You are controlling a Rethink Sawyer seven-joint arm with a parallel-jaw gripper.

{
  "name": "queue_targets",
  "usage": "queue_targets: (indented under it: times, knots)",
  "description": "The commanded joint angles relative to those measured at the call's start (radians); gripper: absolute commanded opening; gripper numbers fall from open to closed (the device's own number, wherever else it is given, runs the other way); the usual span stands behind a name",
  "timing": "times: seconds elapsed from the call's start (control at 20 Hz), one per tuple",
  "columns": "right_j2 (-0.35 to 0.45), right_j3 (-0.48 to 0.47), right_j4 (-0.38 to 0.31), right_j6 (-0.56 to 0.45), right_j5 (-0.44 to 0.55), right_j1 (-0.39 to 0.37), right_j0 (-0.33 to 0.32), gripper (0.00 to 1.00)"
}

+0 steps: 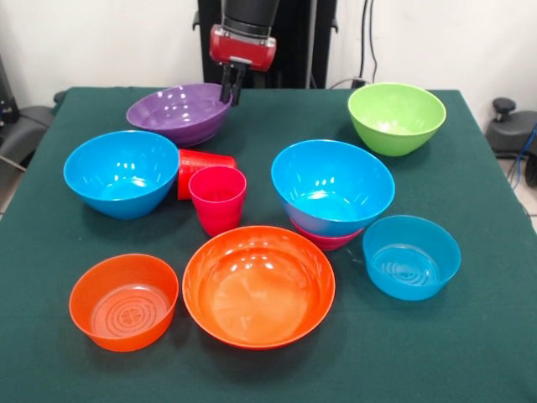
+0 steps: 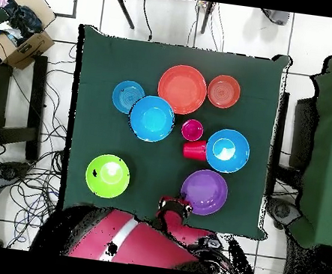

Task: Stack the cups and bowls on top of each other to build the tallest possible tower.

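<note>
The gripper (image 1: pixel 233 88) hangs at the far side of the table (image 1: pixel 470 353), its 2 dark fingers straddling the right rim of the purple bowl (image 1: pixel 179 112), clamped on that rim as far as the front view shows; the bowl sits tilted, its far edge raised. In the overhead view the gripper (image 2: pixel 178 203) lies at the purple bowl's (image 2: pixel 205 192) edge nearest the robot.

Nothing is stacked into a tower except 1 pair: a large blue bowl (image 1: pixel 333 185) rests on the small magenta bowl (image 1: pixel 326 239), only a sliver of magenta showing beneath it. The other large blue bowl (image 1: pixel 121 172) stands at the left, with the red-orange cup (image 1: pixel 201 162) lying on its side just beside it and the pink cup (image 1: pixel 218 199) upright, touching or nearly touching the red one.

Along the near side stand the small orange bowl (image 1: pixel 124 300), the large orange bowl (image 1: pixel 258 285) and the light blue bowl (image 1: pixel 411 256), close together. The lime green bowl (image 1: pixel 396 117) stands alone at the far right corner.

Bare cloth remains along the near edge, the right edge and between the green and purple bowls.
</note>
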Motion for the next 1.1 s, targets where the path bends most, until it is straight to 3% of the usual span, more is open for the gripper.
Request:
queue_targets:
  times: [0.05, 0.2, 0.3, 0.45, 0.8, 1.1]
  knots:
    - [0.234, -0.014, 0.044, 0.092, 0.420, -0.289, -0.068, 0.00]
    - [0.282, 0.006, 0.089, 0.069, 0.567, -0.407, -0.084, 0.00]
    - [0.331, -0.001, 0.105, 0.057, 0.634, -0.434, -0.113, 0.00]
    - [0.372, -0.030, 0.140, 0.057, 0.704, -0.435, -0.120, 0.00]
    - [0.327, -0.173, 0.218, 0.086, 0.893, -0.420, 0.008, 0.00]
    - [0.331, -0.283, 0.267, 0.128, 0.906, -0.349, 0.077, 0.00]
